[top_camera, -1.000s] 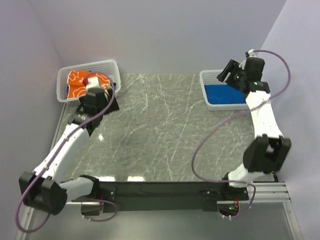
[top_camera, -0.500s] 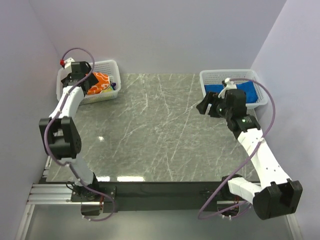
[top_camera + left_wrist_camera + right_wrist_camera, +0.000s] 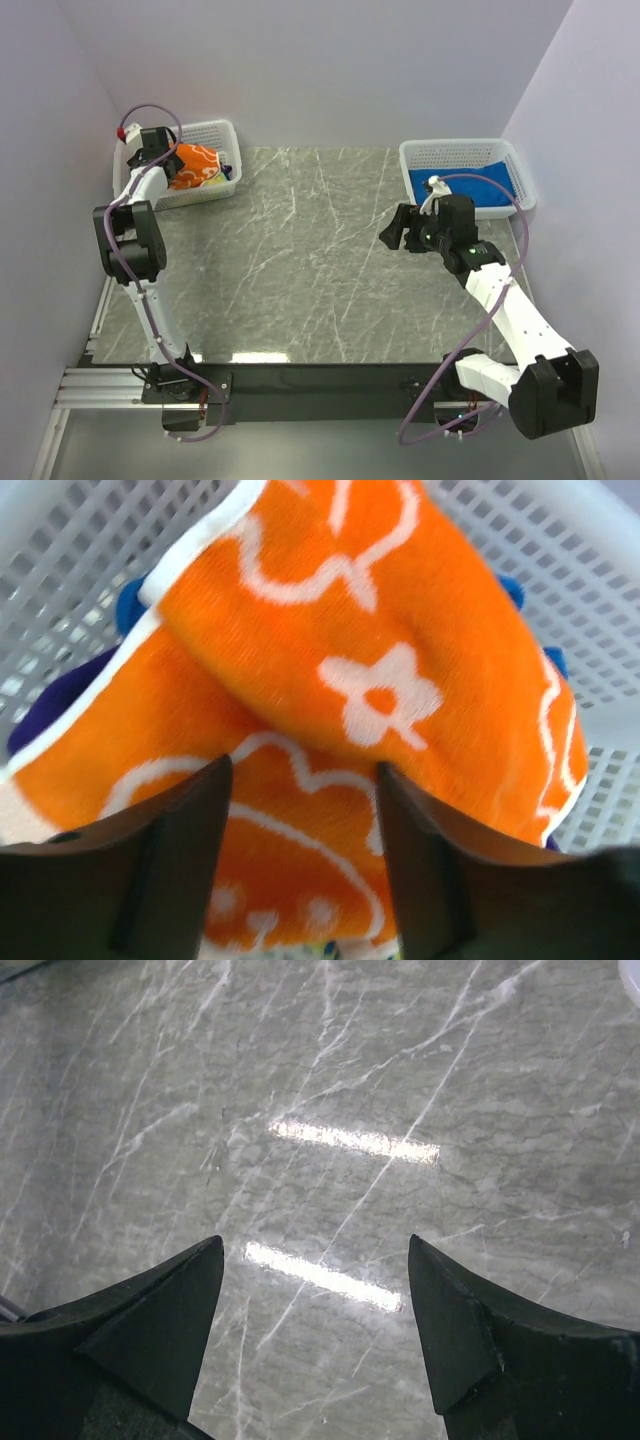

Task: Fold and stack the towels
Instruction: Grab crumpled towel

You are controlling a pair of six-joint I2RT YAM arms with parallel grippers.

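The orange towel with white flower outlines (image 3: 196,166) lies bunched in the left white mesh basket (image 3: 215,130). It fills the left wrist view (image 3: 380,650). My left gripper (image 3: 163,166) is at the basket's left end, right over this towel. Its jaws (image 3: 305,860) are open, with the towel's surface between the fingers (image 3: 190,850). A blue cloth edge (image 3: 130,600) peeks from under the orange towel. A royal blue towel (image 3: 470,186) lies in the right basket (image 3: 450,150). My right gripper (image 3: 396,230) is open and empty above bare marble (image 3: 315,1330). The yellow towel is partly visible beside the orange one.
The grey marble table (image 3: 300,260) lies between the two baskets. Lilac walls close in the back and both sides. The black base rail (image 3: 320,378) runs along the near edge. Cables loop from both arms.
My right gripper has left the right basket and moved left and nearer over the table. My left arm has swung round to the basket's left end, and the orange towel looks more bunched.
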